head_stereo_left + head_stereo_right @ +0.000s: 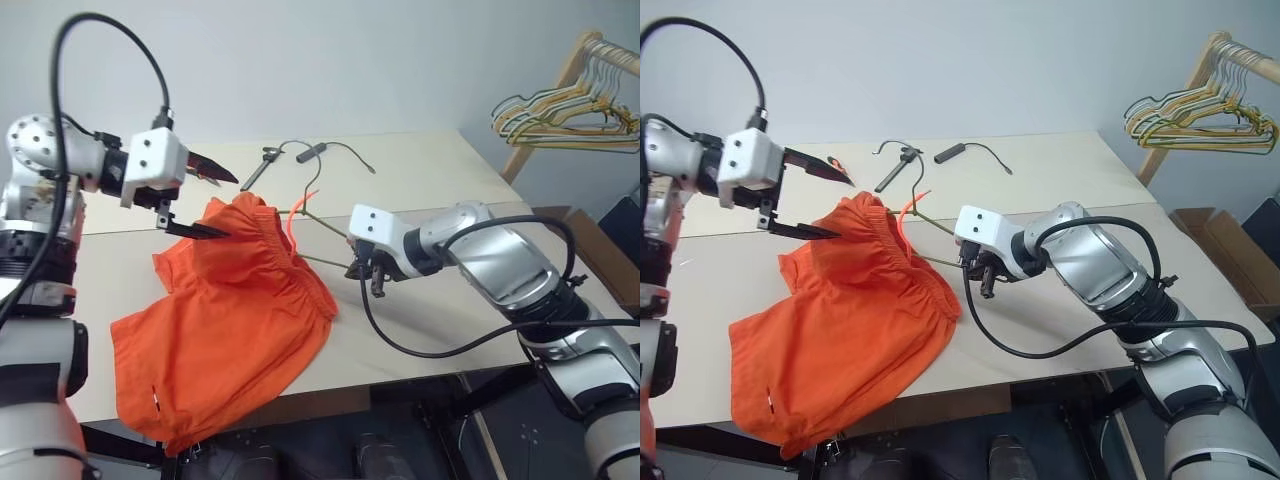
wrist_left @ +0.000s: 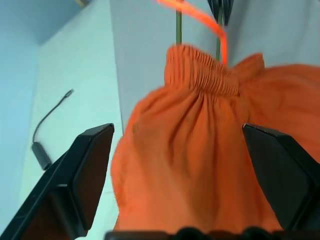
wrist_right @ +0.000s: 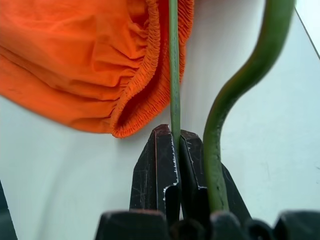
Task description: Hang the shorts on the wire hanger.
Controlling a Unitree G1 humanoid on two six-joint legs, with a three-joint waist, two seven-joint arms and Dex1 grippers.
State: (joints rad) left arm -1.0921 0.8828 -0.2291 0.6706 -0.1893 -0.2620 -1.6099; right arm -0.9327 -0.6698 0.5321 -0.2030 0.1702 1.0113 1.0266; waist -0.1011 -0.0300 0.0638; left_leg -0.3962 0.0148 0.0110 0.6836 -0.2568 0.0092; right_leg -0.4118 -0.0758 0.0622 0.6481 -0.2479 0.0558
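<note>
From the head camera, a pale cream counter (image 1: 420,180) carries the bright orange fabric shorts (image 1: 230,320), which spread from the middle of the counter down over its near edge. The left claw (image 1: 205,205) hangs above the gathered waistband with its two black fingers spread wide, holding nothing; one finger sits just over the fabric and the other higher up. The right claw (image 1: 368,272) is just to the right of the waistband, pinched shut on the thin olive-gold wire hanger (image 1: 325,228), whose wires run from the claw into the waist opening. A thin orange drawstring (image 1: 295,212) curls up beside the wires. Beyond both claws lie a dark metal clamp tool (image 1: 258,168) and a black cable with a plug (image 1: 325,150). Far to the right of the right claw, a wooden rail with a bunch of gold and pale hangers (image 1: 570,115) stands off the counter.

From the left wrist, the wide-set fingers (image 2: 80,180) frame the orange fabric, which fills the gap without touching either one.

From the right wrist, the closed fingers (image 3: 160,170) grip one straight green-gold wire that leads into the elastic waistband; a second, curved wire passes just beside them.
</note>
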